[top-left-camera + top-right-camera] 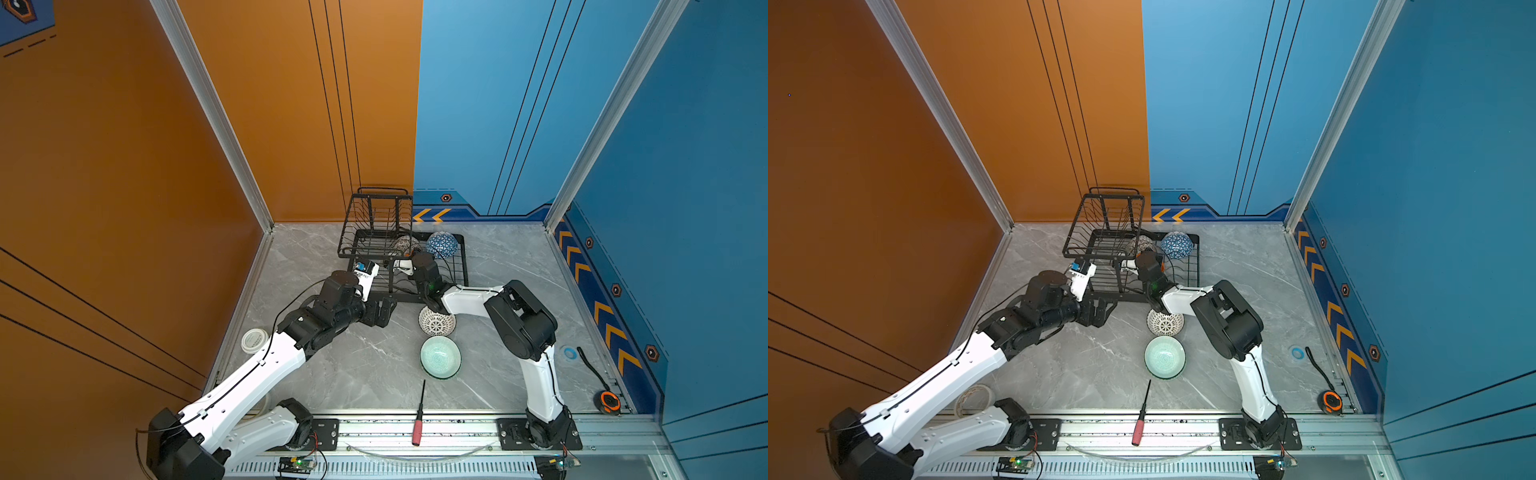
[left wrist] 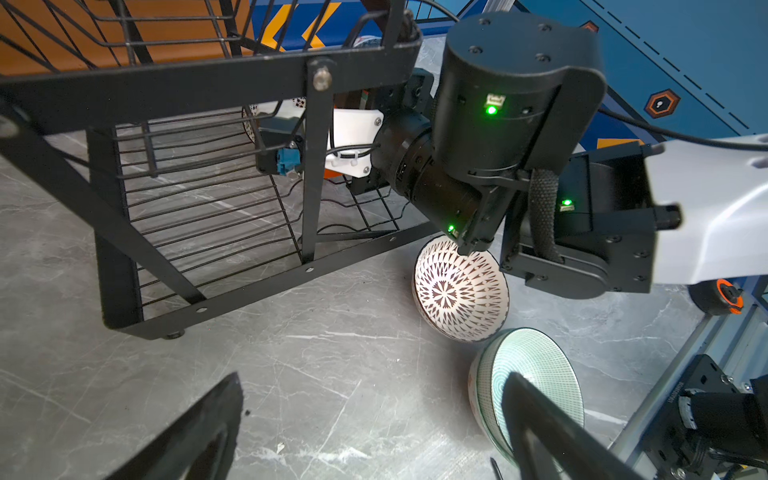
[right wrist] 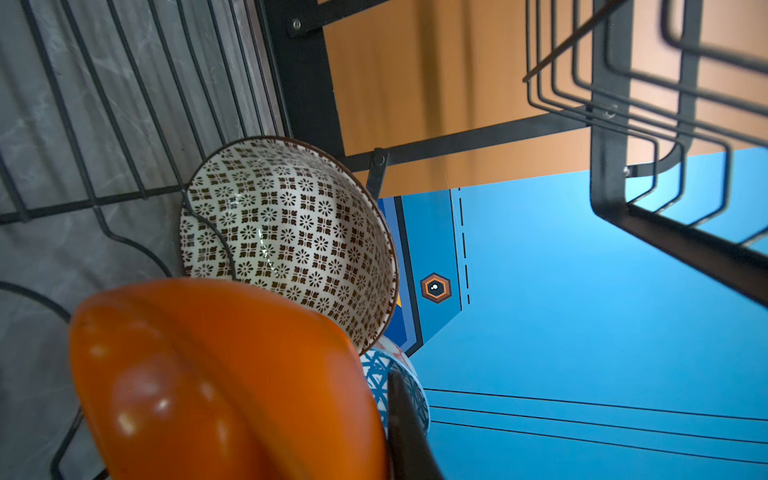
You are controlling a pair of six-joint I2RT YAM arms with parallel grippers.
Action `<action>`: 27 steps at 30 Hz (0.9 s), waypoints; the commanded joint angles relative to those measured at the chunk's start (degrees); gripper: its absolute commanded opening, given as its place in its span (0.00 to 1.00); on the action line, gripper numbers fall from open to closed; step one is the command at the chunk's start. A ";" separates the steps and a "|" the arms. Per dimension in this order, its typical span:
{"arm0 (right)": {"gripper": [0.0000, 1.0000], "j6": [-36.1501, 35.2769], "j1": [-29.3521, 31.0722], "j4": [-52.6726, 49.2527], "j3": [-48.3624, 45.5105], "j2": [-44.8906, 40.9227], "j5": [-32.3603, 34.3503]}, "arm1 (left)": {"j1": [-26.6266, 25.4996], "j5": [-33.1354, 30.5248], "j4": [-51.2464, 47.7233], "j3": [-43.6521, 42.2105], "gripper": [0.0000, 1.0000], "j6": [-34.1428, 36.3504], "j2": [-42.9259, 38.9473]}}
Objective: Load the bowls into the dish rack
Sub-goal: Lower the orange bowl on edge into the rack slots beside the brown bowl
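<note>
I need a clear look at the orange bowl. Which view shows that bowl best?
The right wrist view: the orange bowl fills the foreground, its glossy outside plain to see. In both top views the right arm hides nearly all of it. The left wrist view shows at most an orange sliver.

Wire rack [image 2: 166,88], R arm [image 2: 498,83] reaching in, lattice bowl [image 2: 459,293] beside mint bowl [image 2: 536,365], L hand [image 2: 370,399] spread wide
</note>
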 commanded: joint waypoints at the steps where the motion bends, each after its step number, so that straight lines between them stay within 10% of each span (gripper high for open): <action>1: 0.00 1.83 0.52 1.19 2.03 1.63 -0.69 | 0.75 0.35 -0.88 -1.00 0.98 0.81 -0.92; 27: 0.00 4.26 0.71 -0.99 3.74 3.89 -5.74 | 1.24 0.87 -0.31 -2.87 0.98 0.55 -2.06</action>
